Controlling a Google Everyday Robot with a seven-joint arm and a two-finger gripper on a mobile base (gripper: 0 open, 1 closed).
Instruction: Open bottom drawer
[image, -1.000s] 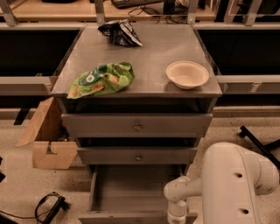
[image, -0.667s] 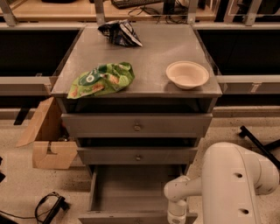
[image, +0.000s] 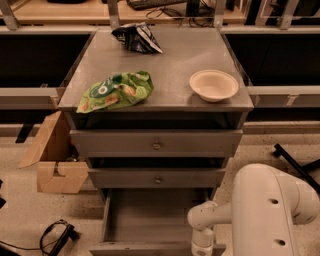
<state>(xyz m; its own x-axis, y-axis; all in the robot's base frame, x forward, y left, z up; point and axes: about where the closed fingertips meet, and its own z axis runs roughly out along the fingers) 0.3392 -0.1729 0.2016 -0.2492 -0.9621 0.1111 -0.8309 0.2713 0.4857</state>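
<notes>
The bottom drawer of the grey metal cabinet stands pulled out toward me, its plain grey inside bare. Its thin front panel runs along the bottom edge of the view; its knob is out of view. The two drawers above, each with a small round knob, are shut. My white arm reaches down at the lower right, its wrist over the drawer's front right corner. The gripper itself is below the bottom edge of the view.
On the cabinet top lie a green chip bag, a dark snack bag and a beige bowl. An open cardboard box stands on the floor at left, with a black cable near it. A dark bar lies at right.
</notes>
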